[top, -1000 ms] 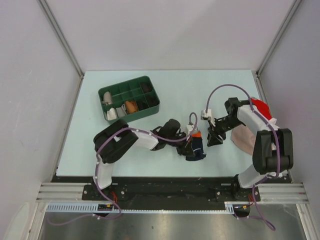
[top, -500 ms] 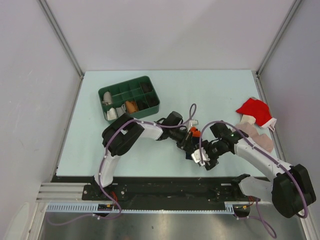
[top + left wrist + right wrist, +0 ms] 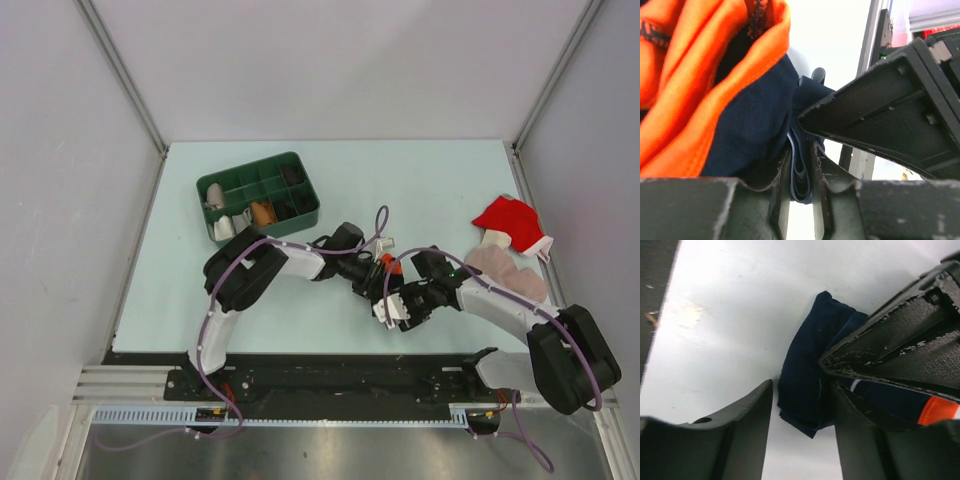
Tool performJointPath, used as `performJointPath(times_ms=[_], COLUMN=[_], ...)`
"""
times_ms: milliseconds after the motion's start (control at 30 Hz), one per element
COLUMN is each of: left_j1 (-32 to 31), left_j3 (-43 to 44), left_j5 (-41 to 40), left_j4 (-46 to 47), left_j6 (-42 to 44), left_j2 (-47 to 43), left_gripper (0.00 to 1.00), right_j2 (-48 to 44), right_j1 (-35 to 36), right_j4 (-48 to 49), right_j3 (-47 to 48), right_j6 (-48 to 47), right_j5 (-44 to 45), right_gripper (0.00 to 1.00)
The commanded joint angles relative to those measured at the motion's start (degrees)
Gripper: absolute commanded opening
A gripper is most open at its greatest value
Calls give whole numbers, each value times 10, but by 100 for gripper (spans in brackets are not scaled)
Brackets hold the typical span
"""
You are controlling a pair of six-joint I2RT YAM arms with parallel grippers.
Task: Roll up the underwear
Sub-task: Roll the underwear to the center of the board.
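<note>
Low, left claw (image 3: 801, 175) pinches underwear (image 3: 750, 125), right claw (image 3: 801, 390) straddles

Navy underwear (image 3: 802, 372) with orange trim (one white stripe); green tray (image 3: 247, 167), red cloth (image 3: 510, 218).

A: What sat on the table (image 3: 430, 175)?
B: Green divider tray (image 3: 285, 227) back-left, small items in its cells. Red cloth (image 3: 510, 220) at the right edge, with beige-pink cloth (image 3: 515, 272) touching its near side. Navy underwear (image 3: 802, 365) lay bunched front-centre.
</note>
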Motion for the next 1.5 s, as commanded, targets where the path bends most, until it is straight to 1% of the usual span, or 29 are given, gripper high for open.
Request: performJointPath(times_ms=[0, 33, 67, 133, 167, 233, 300, 333, 367, 400, 433, 467, 500, 533, 567, 600, 633, 700, 733, 767, 833, 933, 1133, 1300, 1400, 1467], left_j1=[17, 19, 20, 25, 28, 36, 44, 51, 54, 56, 56, 55, 43, 33, 20, -11, -28, -68, -80, -89, -119, -142, -165, -180, -188, -190], left_j3=[-24, -24, -26, -38, -44, -72, -111, -131, -176, -199, -223, -271, -293, -315, -346, -355, -362, -378, -380, -382, -380, -353, -267, -208, -177, -161], left_j5=[-121, -122, -122, -130, -134, -144, -170, -179, -200, -208, -213, -207, -202, -201, -206, -226, -239, -268, -274, -276, -298, -318, -332, -336, -332, -332], left_j4=[15, 19, 24, 47, 53, 81, 98, 132, 151, 171, 224, 254, 288, 312, 329, 324, 317, 300, 293, 288, 264, 218, 129, 98, 70, 52], left_j6=[8, 5, -1, -8, -16, -21, -23, -22, -18, -12, 5, 12, 19, 49, 73, 101, 159, 210, 256, 272, 346, 403, 478, 510, 525, 529], left_j2=[-43, -50, -60, -89, -100, -140, -171, -201, -221, -238, -269, -284, -298, -317, -347, -363, -374, -394, -397, -399, -395, -370, -306, -270, -244, -231], left_gripper=[32, 33, 38, 42, 44, 45, 46, 46, 47, 48, 49, 50, 51, 55, 57, 59, 62, 65, 67, 69, 75, 75, 76, 76, 74, 71], right_j2=[25, 31, 34, 40, 46, 51, 58, 60, 66, 68, 75, 88, 98, 109, 120, 150, 165, 208, 224, 236, 273, 310, 334, 341, 345, 346], right_j1=[-5, -6, -7, -10, -12, -20, -31, -46, -54, -61, -72, -75, -79, -83, -85, -86, -86, -96, -99, -105, -108, -115, -128, -128, -129, -130], right_j4=[31, 33, 35, 37, 34, 26, 7, -12, -26, -41, -70, -87, -108, -150, -172, -194, -234, -273, -310, -330, -381, -428, -443, -441, -436, -433], right_j3=[-12, -12, -12, -12, -11, -6, 4, 18, 30, 40, 65, 78, 92, 109, 139, 156, 171, 213, 222, 234, 259, 276, 277, 277, 279, 280], right_j6=[27, 28, 33, 35, 36, 36, 40, 41, 42, 42, 42, 43, 42, 41, 37, 31, 31, 23, 12, 3, -9, -25, -39, -37, -34, -31], right_j5=[68, 69, 74, 80, 81, 73, 58, 34, 20, 5, -20, -34, -48, -73, -84, -94, -114, -131, -148, -155, -169, -179, -178, -177, -179, -180], right_gripper=[50, 49, 47, 43, 42, 36, 31, 30, 29, 29, 29, 28, 28, 27, 25, 24, 23, 21, 21, 20, 21, 20, 21, 21, 21, 21])
